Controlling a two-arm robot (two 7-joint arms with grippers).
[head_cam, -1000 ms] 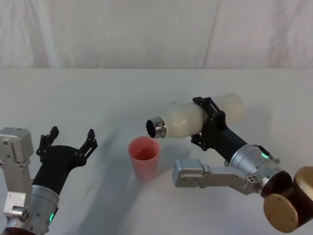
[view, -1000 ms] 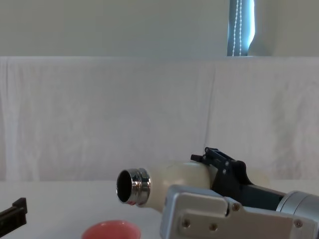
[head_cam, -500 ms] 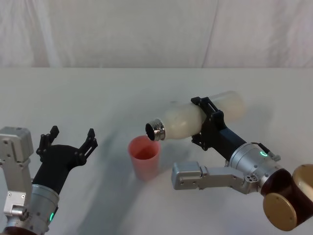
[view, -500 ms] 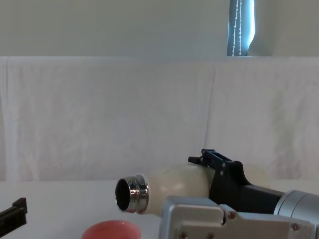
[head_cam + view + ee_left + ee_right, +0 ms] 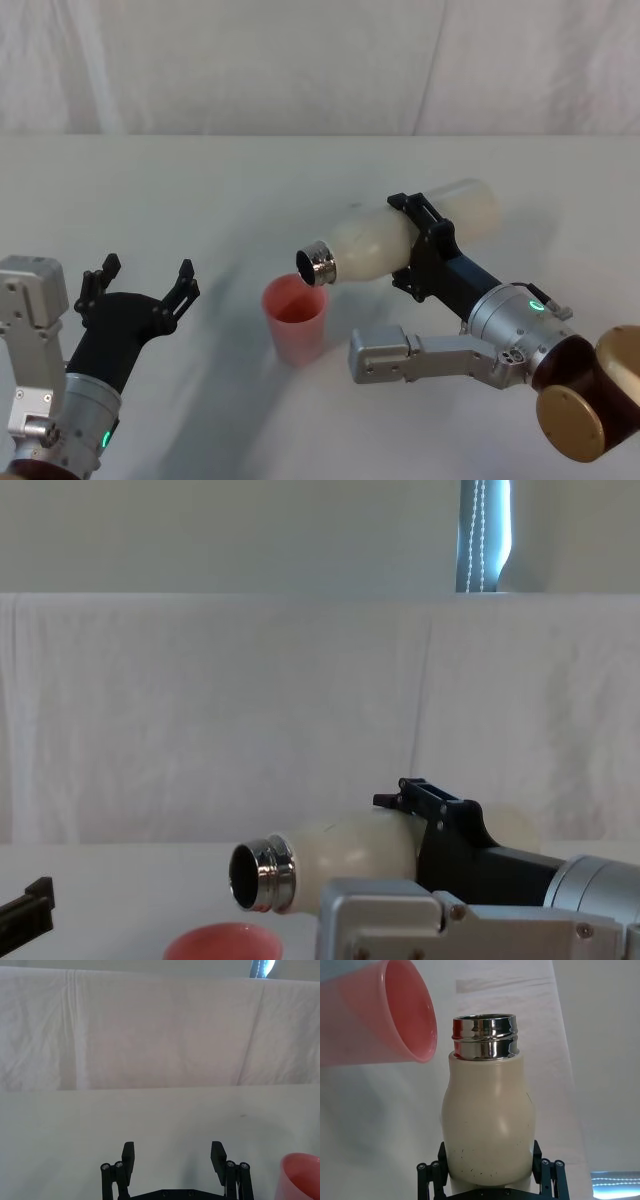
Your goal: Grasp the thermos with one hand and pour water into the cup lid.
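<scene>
Cream thermos point(image 5: 400, 240) tilted between right gripper point(image 5: 422, 243) fingers, neck over cup lid point(image 5: 295, 320), left gripper point(image 5: 140, 285) spread wide

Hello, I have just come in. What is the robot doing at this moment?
The right tool is clamped around the cream-white thermos and holds it tipped nearly on its side above the table. The thermos's open steel neck points down toward the pink cup lid, just above its rim. The cup lid stands upright on the table. No water is visible flowing. The left tool is open, hovering off to the left of the cup lid, holding nothing.
</scene>
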